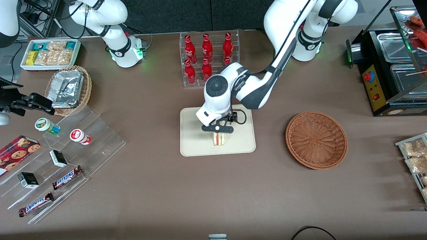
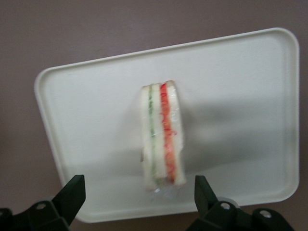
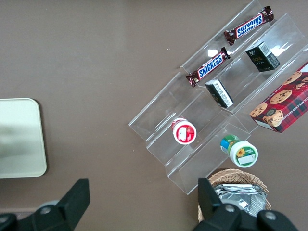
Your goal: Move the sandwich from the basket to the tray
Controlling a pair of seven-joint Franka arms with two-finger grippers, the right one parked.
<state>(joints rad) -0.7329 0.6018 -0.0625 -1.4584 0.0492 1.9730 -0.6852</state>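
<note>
The sandwich (image 1: 219, 139) stands on its edge on the cream tray (image 1: 193, 140), at about the tray's middle. Its red and green filling stripes show in the left wrist view, where the sandwich (image 2: 162, 134) rests on the tray (image 2: 240, 96). My gripper (image 1: 218, 131) hovers well above the sandwich, open. Its two black fingertips (image 2: 74, 190) stand wide apart above the sandwich without touching it. The reddish-brown basket (image 1: 316, 140) lies beside the tray toward the working arm's end, with nothing in it.
A rack of red bottles (image 1: 209, 58) stands farther from the camera than the tray. Toward the parked arm's end are a tan basket of foil trays (image 1: 68, 90), a white snack box (image 1: 50, 53) and a clear stepped shelf (image 1: 66, 160). A black food warmer (image 1: 393, 66) stands at the working arm's end.
</note>
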